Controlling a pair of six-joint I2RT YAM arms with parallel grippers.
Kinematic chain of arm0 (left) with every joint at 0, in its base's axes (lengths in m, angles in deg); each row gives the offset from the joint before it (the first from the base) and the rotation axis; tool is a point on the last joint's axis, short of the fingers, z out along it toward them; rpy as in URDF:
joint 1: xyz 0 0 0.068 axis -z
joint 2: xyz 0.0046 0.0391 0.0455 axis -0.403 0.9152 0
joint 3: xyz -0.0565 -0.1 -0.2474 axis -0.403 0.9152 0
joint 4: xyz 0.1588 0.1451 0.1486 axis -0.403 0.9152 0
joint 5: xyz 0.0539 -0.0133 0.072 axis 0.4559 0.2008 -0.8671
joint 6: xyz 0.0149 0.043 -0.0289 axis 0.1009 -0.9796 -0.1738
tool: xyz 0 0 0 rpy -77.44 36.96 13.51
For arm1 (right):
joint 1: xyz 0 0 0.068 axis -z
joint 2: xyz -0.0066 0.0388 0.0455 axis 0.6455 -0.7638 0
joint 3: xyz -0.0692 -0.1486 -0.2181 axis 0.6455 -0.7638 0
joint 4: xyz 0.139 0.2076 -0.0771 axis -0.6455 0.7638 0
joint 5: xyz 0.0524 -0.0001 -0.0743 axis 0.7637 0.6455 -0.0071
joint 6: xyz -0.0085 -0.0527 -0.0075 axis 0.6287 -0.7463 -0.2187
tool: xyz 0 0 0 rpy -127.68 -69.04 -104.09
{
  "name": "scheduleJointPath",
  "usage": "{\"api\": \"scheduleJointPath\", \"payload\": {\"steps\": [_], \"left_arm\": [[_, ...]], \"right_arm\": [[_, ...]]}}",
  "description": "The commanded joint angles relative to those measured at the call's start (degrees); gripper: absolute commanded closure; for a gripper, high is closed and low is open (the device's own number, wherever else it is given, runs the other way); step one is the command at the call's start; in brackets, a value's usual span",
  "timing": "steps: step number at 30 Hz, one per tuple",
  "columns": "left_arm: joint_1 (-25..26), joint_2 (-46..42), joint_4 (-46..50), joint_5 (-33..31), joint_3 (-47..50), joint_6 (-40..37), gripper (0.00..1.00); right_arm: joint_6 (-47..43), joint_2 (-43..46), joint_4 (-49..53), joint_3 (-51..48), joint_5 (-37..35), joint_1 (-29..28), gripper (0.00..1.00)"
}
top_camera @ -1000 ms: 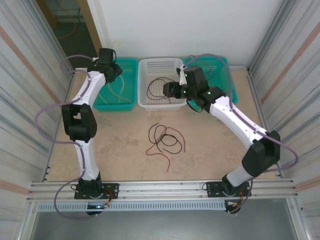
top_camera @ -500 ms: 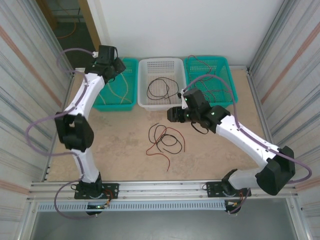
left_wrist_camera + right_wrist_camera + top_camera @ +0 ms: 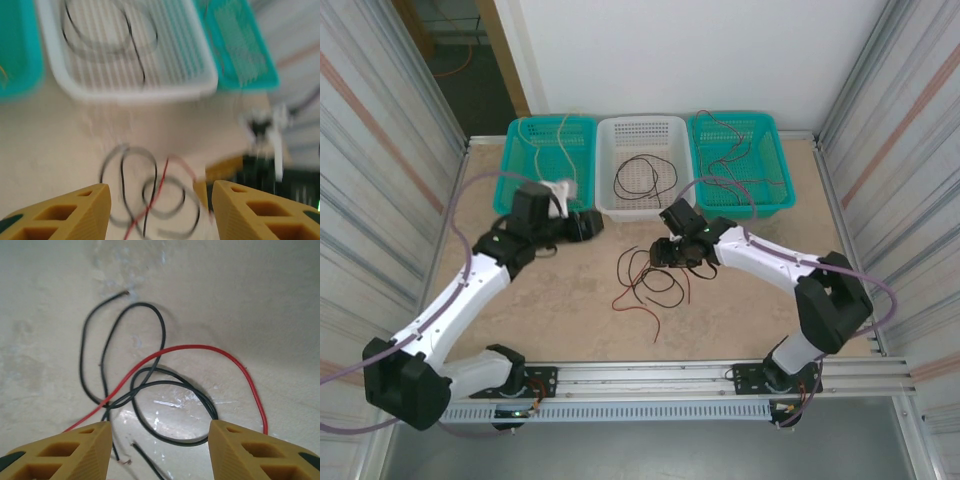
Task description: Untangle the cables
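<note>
Tangle of thin red and black cables point(image 3: 650, 280) sat mid-table, running roughly front-to-back. Right gripper point(image 3: 667, 252) hung just over its far end, jaws apart and empty. Left gripper point(image 3: 588, 225), also spread with nothing in it, was further off, toward the table's left edge

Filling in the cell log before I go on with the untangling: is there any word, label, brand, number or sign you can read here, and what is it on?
None: no text can be read in any view.
The left teal basket, white basket and right teal basket: no labels visible.
The cables and table: no markings visible.
Left wrist view: motion-blurred, nothing legible.
</note>
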State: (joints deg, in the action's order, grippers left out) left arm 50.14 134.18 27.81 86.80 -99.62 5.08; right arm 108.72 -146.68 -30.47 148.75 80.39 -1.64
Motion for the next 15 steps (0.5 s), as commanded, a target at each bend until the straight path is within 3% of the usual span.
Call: {"api": "scheduleJointPath", "payload": {"steps": [1,5,9,15], "left_arm": [[2.96,-0.98,0.77,0.24,5.27,0.22,0.46],[4.36,-0.13,-2.82,-0.92,10.98,5.43,0.47],[4.65,1.06,-0.04,-6.49,11.93,7.18,0.47],[4.65,0.74,2.97,-10.03,11.78,7.35,0.57]], "right_arm": [[3.08,-3.06,-0.24,3.22,0.44,-1.81,0.46],[5.03,-6.64,-0.57,4.63,-0.79,-2.75,0.49],[3.78,-7.74,0.54,7.36,-4.02,-4.44,0.52],[-0.99,-10.65,4.92,14.31,-9.00,-5.35,0.58]]}}
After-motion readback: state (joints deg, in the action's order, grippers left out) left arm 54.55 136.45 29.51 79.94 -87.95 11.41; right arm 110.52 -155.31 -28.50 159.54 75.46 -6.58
